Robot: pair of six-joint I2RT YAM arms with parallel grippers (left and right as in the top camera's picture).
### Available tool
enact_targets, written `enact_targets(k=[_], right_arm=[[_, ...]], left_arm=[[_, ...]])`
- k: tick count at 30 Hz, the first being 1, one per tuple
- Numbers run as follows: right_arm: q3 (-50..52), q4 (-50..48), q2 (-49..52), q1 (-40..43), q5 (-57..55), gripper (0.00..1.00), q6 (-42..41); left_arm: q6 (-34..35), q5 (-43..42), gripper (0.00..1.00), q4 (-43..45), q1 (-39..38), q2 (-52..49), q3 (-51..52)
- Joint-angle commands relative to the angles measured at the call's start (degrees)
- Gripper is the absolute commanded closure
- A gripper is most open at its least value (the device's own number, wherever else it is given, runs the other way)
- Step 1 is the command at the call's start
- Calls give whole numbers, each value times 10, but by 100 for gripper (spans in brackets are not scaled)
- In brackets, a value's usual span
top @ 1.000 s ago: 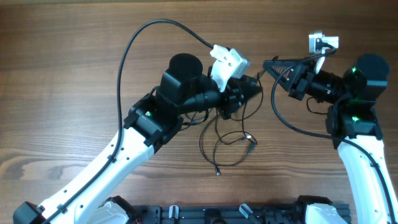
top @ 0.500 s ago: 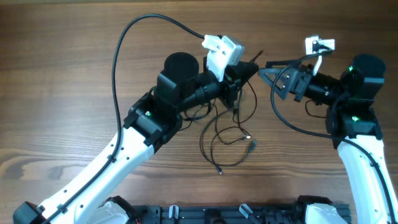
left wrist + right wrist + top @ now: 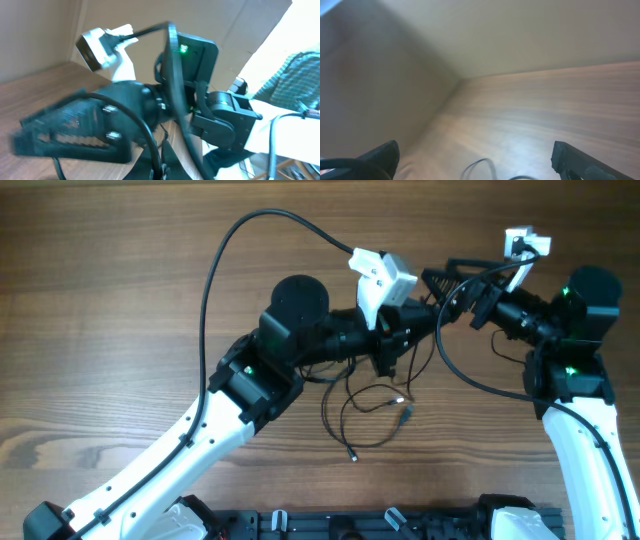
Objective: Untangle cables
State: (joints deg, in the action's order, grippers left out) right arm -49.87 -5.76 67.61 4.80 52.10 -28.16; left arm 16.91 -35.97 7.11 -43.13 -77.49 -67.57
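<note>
The cables (image 3: 365,402) are thin black cords lying in a loose tangle on the wood, with small plug tips at the lower ends. Some strands rise to my left gripper (image 3: 418,323), which is shut on them above the table. In the left wrist view a thin cord runs down between its dark fingers at the bottom edge, where the left gripper (image 3: 159,167) is pinched shut. My right gripper (image 3: 440,288) stands wide open just right of the left one. In the right wrist view the right gripper (image 3: 477,154) has a cable loop (image 3: 481,161) low between its spread fingertips, touching neither.
The right arm's ribbed black finger (image 3: 70,130) and its white wrist camera (image 3: 100,45) fill the left wrist view at close range. Thick black arm wiring (image 3: 215,270) arcs over the table behind the left arm. Bare wooden tabletop (image 3: 100,300) lies to the left.
The right gripper has gone from shut to wide open. The left gripper, now shut on the cables, lifted and then shifted right, close to the right gripper's jaws.
</note>
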Motion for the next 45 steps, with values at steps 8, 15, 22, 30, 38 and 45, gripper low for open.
enact_targets(k=[8, 15, 22, 30, 38, 45], right_arm=[[-4, 84, 1, 32, -271, 0, 42], [-4, 127, 1, 43, -346, 0, 42], [-4, 145, 1, 43, -396, 0, 43], [-4, 161, 1, 43, -421, 0, 72], [-4, 174, 1, 43, -436, 0, 72], [-4, 181, 1, 43, -419, 0, 72]], left_arm=[[5, -30, 96, -11, 61, 77, -4], [5, -30, 96, -15, 129, 134, -4], [5, -30, 96, -16, 209, 189, -4], [3, -30, 96, -41, 311, 198, -4], [3, -30, 96, -46, 393, 198, -4], [3, -21, 96, -84, 409, 196, -4]])
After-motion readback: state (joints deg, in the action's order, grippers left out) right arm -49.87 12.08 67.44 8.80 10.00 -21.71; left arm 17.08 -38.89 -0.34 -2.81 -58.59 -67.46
